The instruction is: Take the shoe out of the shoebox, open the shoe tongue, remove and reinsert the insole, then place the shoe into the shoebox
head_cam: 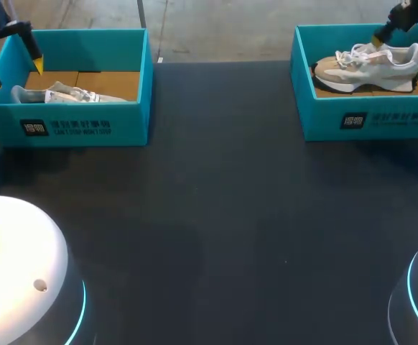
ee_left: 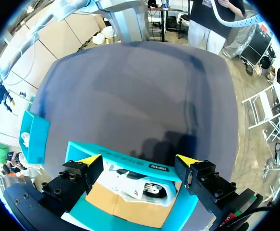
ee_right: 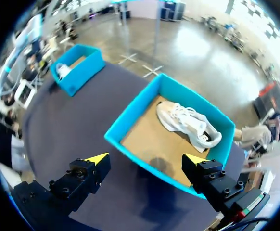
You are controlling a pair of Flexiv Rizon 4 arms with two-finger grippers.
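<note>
Holding the left gripper (ee_left: pixel 139 160) spread wide over the left shoebox (ee_left: pixel 116 156), straddling the shoe (ee_left: pixel 135 185) lying inside. Lined up for the lift-out, probably. Keeping the right gripper (ee_right: pixel 146 159) released too, moving above the right shoebox (ee_right: pixel 135 103) across the desk (head_cam: pixel 216 201), second shoe (ee_right: pixel 188 122) untouched.

Broad passage across the counter (head_cam: pixel 223 201) between left shoebox (head_cam: pixel 87 126) and right shoebox (head_cam: pixel 381 118), set well apart. Both lidless: entry from above only, sides barred by upright walls. In the left box, bare cardboard floor (head_cam: pixel 112 80) free behind the left shoe (head_cam: pixel 69 93), lying near the front wall. In the right box, right shoe (head_cam: pixel 370 66) lying along one side; wide stretch of bare floor beside it.
</note>
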